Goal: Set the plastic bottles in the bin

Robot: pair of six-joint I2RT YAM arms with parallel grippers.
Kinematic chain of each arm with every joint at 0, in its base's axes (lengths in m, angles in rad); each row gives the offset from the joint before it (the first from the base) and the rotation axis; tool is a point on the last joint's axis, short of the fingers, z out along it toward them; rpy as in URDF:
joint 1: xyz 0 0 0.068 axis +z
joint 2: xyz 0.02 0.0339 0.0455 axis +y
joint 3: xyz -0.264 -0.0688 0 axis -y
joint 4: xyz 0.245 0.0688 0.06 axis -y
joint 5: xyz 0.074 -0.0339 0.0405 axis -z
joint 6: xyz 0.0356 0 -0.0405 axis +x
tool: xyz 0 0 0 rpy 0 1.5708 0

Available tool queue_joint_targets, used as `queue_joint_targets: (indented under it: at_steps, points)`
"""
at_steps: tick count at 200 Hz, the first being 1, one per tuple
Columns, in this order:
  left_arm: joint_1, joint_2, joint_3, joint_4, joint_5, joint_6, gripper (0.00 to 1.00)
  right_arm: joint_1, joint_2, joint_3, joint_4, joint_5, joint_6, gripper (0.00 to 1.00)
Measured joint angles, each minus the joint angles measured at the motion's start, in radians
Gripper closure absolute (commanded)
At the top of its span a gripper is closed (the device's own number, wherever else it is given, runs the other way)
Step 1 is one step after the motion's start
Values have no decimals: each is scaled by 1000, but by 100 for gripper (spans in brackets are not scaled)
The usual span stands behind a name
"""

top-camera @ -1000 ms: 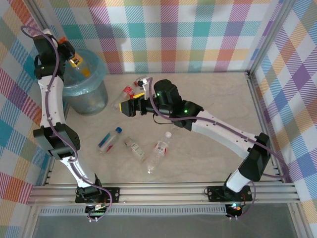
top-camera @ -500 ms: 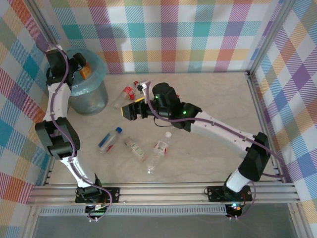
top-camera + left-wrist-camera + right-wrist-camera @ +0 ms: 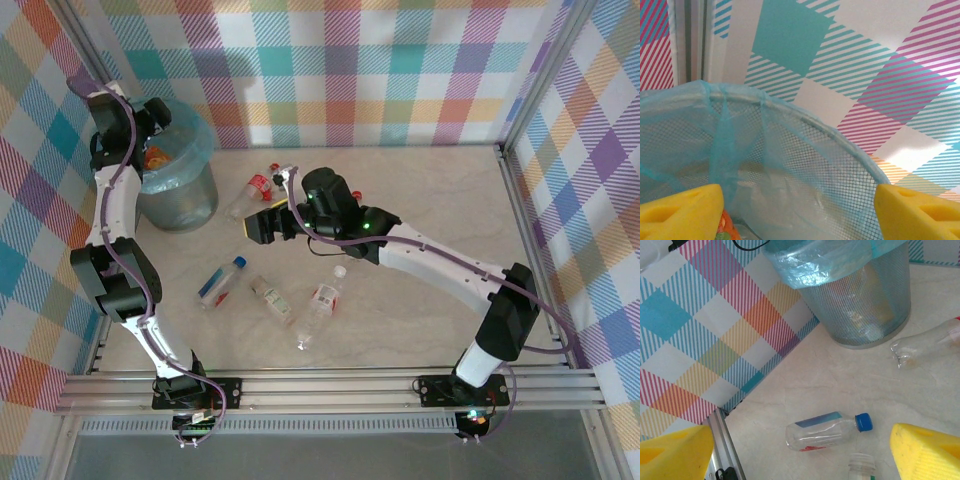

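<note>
Plastic bottles (image 3: 320, 305) are split between two places at this moment. One orange bottle (image 3: 156, 155) lies inside the bin (image 3: 188, 205), which stands at the far left corner of the worktop (image 3: 430, 200). Several others lie loose on the worktop, well apart from the bin. Among them are a blue-capped bottle (image 3: 220, 282) and a red-capped bottle (image 3: 250, 195).

**What has just changed**
1. One second ago the left hand (image 3: 800, 212) held the orange bottle above the bin rim.
2. Half a second ago the bottle was dropping past the rim.
3. Now the bottle rests in the bin. In the left wrist view the two yellow fingertips (image 3: 682, 212) stand wide apart with nothing between them, and the bin's mesh wall and blue liner lie beyond them. Treat the left hand as spread and empty.

**What this means for the task**
Judge this delivery as complete. The left hand hangs over the bin mouth and is free to go for another bottle.

**Other differences from the earlier frames**
- The left arm has folded in closer over the bin.
- The right hand (image 3: 799, 452) has moved slightly nearer the red-capped bottle. In its wrist view the pads sit at the two lower corners, far apart, gripping nothing.
- The blue-capped bottle lies on the worktop below the right hand.
- The loose bottles lie where they did a second ago.

Expect the right hand to need a descent before it can close on any bottle.
</note>
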Motion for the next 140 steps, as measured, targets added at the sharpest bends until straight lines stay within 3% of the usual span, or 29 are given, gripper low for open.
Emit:
queue_joint_targets:
  at_steps: [46,95,140]
  points:
    - [0,-41,24,-42,11,0,22,-3,0,25,-65,50,-28,9]
    - [-24,-211,67,-135,6,8,22,-51,-2,43,-176,109,-31,8]
    - [-162,-406,49,-236,-38,58,22,-167,-4,30,-301,166,-2,4]
